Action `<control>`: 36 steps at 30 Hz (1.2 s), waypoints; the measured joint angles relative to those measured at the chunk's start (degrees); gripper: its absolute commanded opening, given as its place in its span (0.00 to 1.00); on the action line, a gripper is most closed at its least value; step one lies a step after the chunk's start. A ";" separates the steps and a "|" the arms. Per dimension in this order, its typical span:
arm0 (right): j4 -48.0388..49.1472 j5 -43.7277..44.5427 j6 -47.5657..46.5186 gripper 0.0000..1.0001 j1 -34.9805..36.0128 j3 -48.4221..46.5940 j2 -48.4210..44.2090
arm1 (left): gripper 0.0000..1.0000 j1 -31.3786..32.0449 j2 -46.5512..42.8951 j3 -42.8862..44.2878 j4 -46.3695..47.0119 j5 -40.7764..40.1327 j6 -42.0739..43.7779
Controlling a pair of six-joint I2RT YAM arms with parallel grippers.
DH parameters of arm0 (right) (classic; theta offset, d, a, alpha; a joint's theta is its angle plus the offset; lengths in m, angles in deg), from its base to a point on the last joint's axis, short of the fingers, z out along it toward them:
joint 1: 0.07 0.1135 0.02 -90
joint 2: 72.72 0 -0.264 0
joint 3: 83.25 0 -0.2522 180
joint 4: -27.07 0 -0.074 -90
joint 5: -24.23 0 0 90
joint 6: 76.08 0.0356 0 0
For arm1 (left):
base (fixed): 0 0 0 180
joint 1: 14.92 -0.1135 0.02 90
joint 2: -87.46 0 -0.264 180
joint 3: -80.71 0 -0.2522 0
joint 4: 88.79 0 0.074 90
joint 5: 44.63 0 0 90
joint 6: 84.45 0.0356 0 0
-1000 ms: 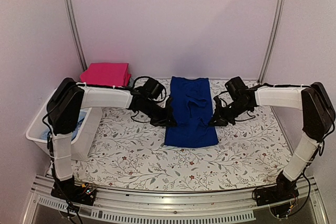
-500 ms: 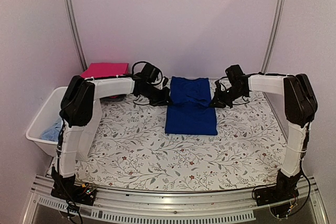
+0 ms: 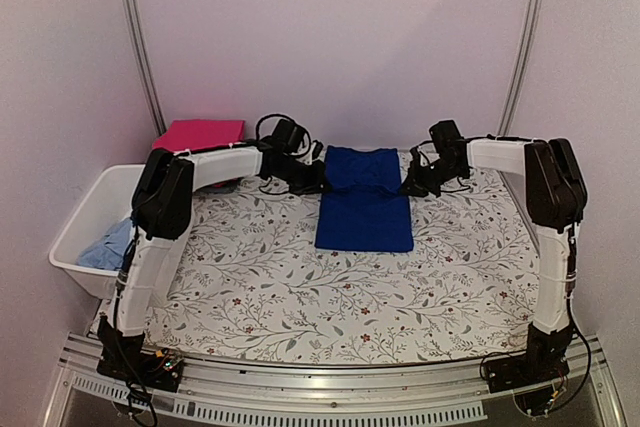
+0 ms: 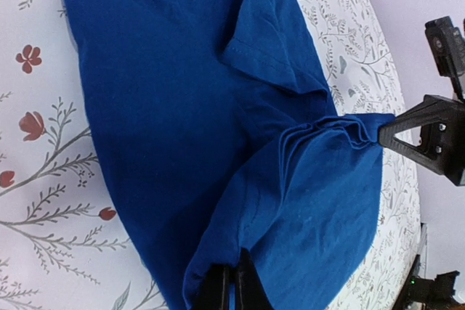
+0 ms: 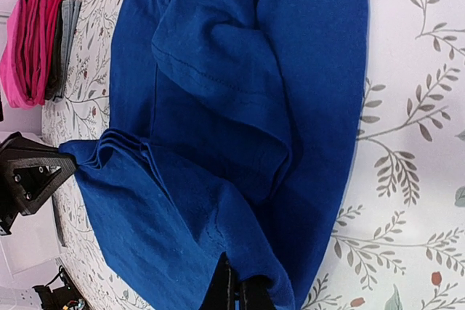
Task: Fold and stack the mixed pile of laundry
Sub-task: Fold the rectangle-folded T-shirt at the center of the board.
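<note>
Left pincer (image 4: 231,284): shut tight, with one edge of the royal-blue garment (image 4: 189,92) pinched between both fingertips (a firm nip, by the look of it).
Right pincer (image 5: 234,284): likewise closed. The opposite edge of the same garment is gripped, and the fabric is gathered into small pleats right at the tips.
Royal-blue garment: held at both sides, so a folded-over layer is drawn across from one pincer to the other. The rest is spread flat on the flowered table cover (image 3: 300,287), running from the pincers back toward the arm bases.
Gap between pincers: filled by the blue cloth alone, and each pincer can be seen from the other's wrist camera across it.
Pink-red folded garment (image 3: 200,135): found outward of the left pincer and a little beyond it, well apart from the blue cloth.
Grey folded piece (image 5: 67,34): seen pressed against the pink-red one, on the side facing the pincers.
White basket (image 3: 85,227): set far out past the left pincer, nearer the arm bases.
Pale-blue cloth (image 3: 108,245): heaped inside that basket.
</note>
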 measured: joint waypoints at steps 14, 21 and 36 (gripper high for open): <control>0.04 -2.78 -0.63 0.72 -1.29 -5.16 7.13 | 0.56 -2.84 7.15 7.15 -0.44 1.14 -0.74; -2.23 -4.94 -1.90 0.77 -3.82 -3.93 1.29 | 0.57 -4.22 -4.17 -7.32 1.42 2.67 0.92; 19.17 -25.44 11.85 0.75 9.70 22.29 -8.68 | 0.48 5.86 -12.52 -28.98 26.12 20.20 -9.25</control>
